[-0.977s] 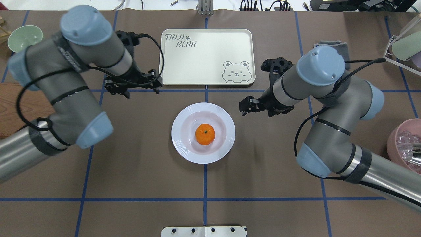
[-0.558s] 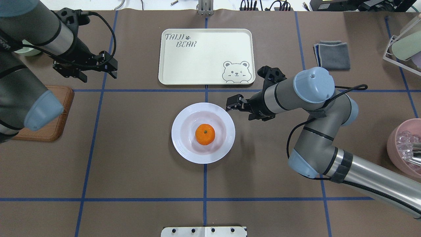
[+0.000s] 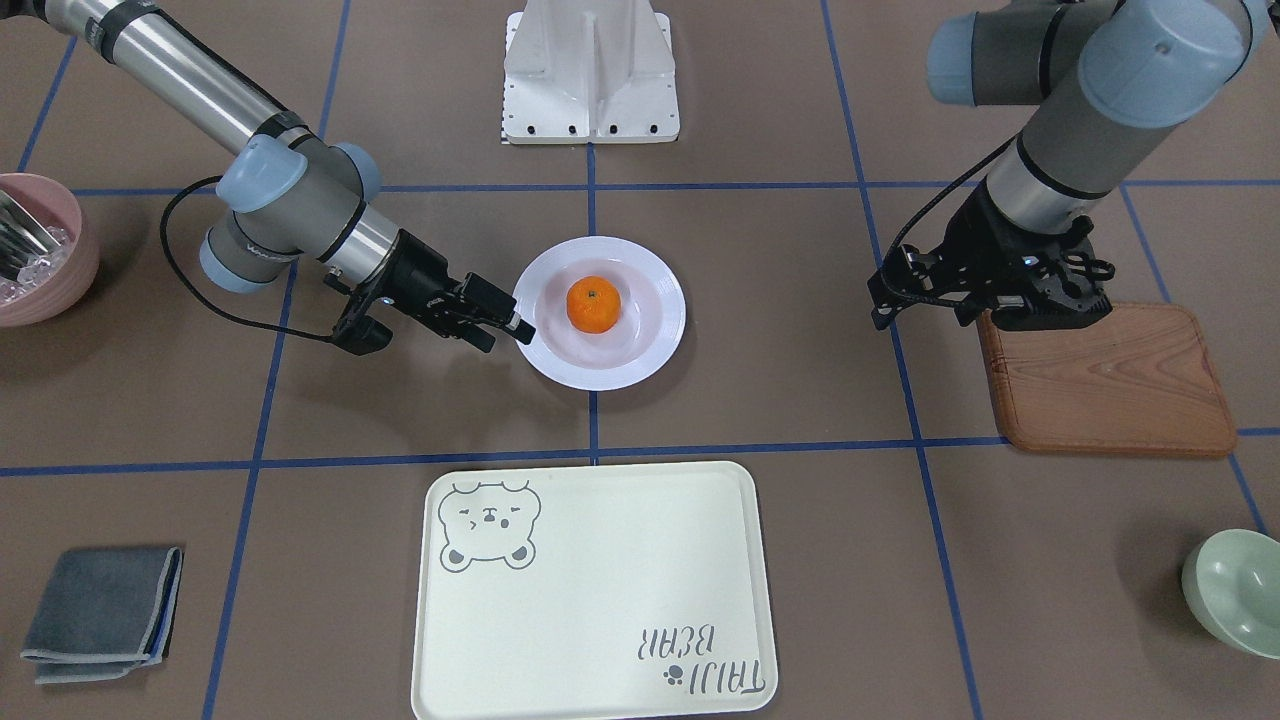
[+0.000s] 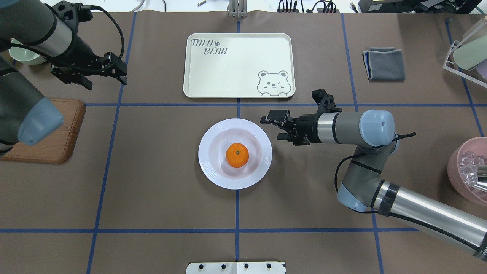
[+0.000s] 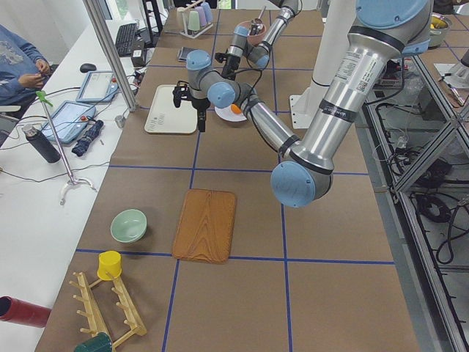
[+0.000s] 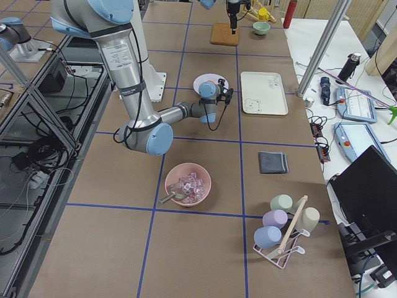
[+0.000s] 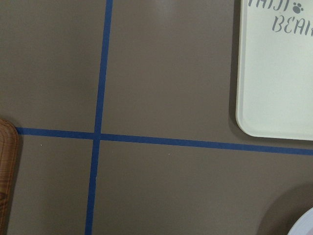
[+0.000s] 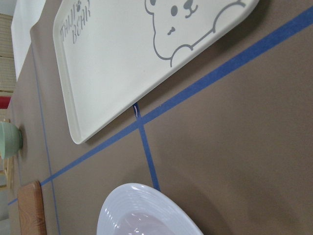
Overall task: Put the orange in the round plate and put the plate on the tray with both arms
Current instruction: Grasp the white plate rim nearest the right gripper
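Observation:
The orange [image 4: 237, 155] [image 3: 593, 305] lies in the middle of the white round plate [image 4: 211, 170] [image 3: 645, 362], which rests on the table in front of the cream tray [image 4: 236, 64] [image 3: 600, 590]. My right gripper [image 4: 274, 125] [image 3: 505, 335] is open and low, its fingertips at the plate's right rim; the frames do not show whether they touch. My left gripper [image 4: 105, 80] [image 3: 925, 312] hangs open with nothing in it, far to the left by the wooden board. The right wrist view shows the plate's rim [image 8: 146, 208] and the tray [image 8: 122, 63].
A wooden board [image 4: 49, 140] lies at the left, with a pale green bowl [image 3: 1235, 590] beyond it. A grey cloth [image 4: 384, 62], a pink bowl [image 4: 468, 167] and a cup rack [image 4: 466, 49] are on the right. The white bracket stands at the table's near edge.
The left arm has swung away to the far left, off from the tray's corner. The right gripper has moved in and turned level toward the plate's right rim.

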### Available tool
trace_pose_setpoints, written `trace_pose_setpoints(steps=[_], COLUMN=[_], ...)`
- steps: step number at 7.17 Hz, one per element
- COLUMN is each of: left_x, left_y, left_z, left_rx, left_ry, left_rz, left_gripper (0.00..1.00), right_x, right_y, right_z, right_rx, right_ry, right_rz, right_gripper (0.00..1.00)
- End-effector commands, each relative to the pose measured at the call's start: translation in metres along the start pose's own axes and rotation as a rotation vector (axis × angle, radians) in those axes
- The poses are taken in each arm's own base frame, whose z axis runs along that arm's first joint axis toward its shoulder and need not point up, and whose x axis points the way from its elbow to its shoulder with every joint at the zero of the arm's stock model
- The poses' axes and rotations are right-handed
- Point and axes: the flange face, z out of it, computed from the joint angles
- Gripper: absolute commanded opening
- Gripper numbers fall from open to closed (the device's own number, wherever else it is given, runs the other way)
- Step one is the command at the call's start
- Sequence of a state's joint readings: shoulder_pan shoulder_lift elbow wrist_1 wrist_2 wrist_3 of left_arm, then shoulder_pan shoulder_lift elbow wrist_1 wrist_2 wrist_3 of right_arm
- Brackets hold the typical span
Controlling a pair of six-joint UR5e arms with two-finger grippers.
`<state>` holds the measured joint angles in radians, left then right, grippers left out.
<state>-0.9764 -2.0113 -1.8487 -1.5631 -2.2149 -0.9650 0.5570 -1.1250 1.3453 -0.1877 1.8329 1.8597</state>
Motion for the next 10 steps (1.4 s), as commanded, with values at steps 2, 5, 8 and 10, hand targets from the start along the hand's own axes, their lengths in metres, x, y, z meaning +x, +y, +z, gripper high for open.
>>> trace_pose_setpoints(steps=[2, 5, 8, 10], left_x=[-0.005, -0.006, -0.006, -0.005], left_y=[-0.005, -0.004, -0.004, -0.002], left_z=[-0.006, -0.007, -0.009, -0.012], left_rx=[0.004, -0.005, -0.001, 0.001], left_ry=[0.004, 0.011, 0.013, 0.016], left_rz=[-0.011, -0.012, -0.012, -0.009], left_gripper=[0.97, 0.97, 0.97, 0.97], right_x=[0.021, 0.023, 0.018, -0.002], right_y=[0.035, 0.046, 0.061, 0.068], right_z=[0.012, 0.017, 0.024, 0.016], right_rx=[-0.039, -0.048, -0.041, -0.054], right_ry=[-0.001, 0.0, -0.019, -0.061], right_rz=[0.002, 0.007, 0.009, 0.014], right_gripper=[1.0, 0.89, 0.0, 0.0])
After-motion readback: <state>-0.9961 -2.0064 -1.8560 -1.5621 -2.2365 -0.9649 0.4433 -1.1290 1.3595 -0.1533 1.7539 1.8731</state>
